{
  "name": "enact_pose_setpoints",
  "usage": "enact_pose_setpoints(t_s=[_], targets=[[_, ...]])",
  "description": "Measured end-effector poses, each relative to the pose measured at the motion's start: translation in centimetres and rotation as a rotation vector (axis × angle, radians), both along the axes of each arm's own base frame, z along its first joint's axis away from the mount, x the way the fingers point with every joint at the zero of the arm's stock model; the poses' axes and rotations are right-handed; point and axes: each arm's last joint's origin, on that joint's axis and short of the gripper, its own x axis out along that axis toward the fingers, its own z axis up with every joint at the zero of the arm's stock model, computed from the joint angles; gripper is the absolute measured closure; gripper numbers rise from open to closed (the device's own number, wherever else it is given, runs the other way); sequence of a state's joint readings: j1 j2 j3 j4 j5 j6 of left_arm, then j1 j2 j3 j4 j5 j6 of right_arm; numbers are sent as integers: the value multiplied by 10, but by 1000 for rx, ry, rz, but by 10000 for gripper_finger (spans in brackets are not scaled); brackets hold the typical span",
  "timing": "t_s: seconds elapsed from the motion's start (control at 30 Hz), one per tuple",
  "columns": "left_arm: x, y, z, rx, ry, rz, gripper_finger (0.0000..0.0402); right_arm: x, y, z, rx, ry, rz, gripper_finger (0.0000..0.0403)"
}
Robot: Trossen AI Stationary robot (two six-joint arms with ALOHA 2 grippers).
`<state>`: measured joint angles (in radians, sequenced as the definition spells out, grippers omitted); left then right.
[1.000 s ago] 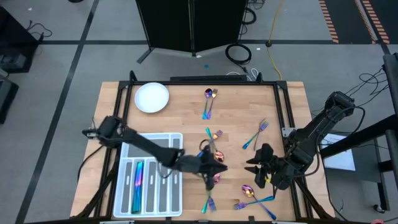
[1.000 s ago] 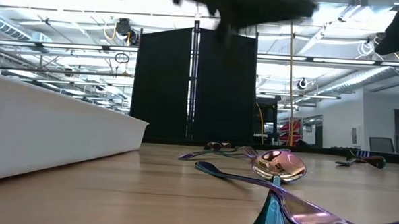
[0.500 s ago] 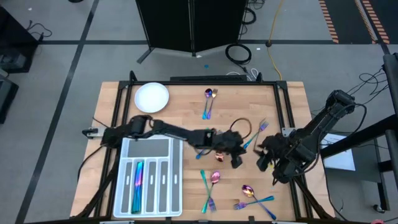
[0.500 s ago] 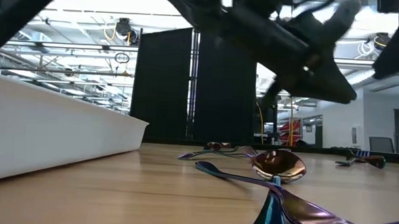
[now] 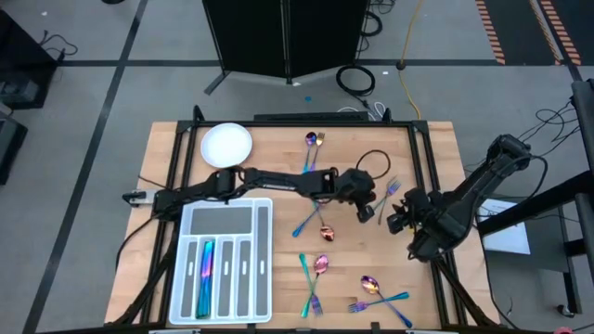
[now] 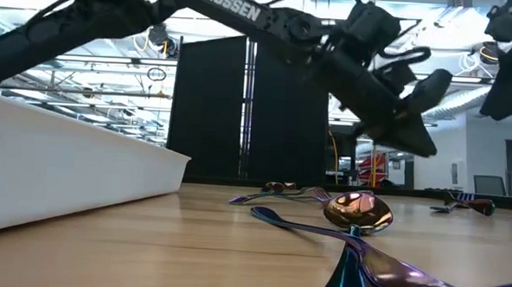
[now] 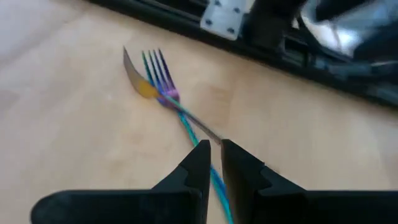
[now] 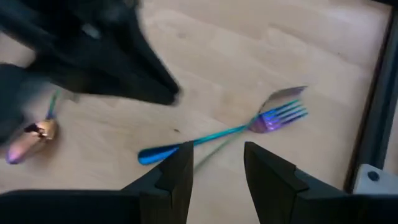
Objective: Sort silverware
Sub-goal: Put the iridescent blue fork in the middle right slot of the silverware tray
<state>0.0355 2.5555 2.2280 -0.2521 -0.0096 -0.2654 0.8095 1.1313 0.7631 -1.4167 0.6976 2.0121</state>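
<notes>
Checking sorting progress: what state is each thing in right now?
left gripper: shut, empty, in the air.
right gripper: open, empty.
crossed forks: lying loose, unheld.
tray: sorted pieces in one slot.
plate: nothing on it.

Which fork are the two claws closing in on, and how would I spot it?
Start at the wooden table's right edge, midway along. Between the left claw and right claw lies a blue-handled fork crossing another piece, away from the spoons nearer the tray.
</notes>
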Motion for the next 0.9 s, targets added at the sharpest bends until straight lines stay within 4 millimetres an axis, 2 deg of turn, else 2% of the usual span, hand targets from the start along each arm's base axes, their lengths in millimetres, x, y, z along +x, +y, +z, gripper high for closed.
enact_pose_setpoints(t_s=[0.03,0.27,0.37,0.5,0.57,0.73,0.9], targets=[[-3,-2,6,32,20,-16,362,0,-1,-3,2,9,-4,273],[-40,-23,91,181,65,-45,362,7,-5,-10,47,34,-20,273],[-61,-28,114,207,72,-51,362,10,-9,-10,45,35,-51,273],[-99,-35,140,253,40,2,362,16,-11,-13,49,43,-75,273],[-120,-38,142,259,14,49,362,19,-11,-16,35,59,-87,273],[-167,-48,113,228,-56,87,362,25,-10,-22,40,85,-122,273],[-195,-57,89,169,-145,90,362,26,-15,-21,96,108,-154,273]])
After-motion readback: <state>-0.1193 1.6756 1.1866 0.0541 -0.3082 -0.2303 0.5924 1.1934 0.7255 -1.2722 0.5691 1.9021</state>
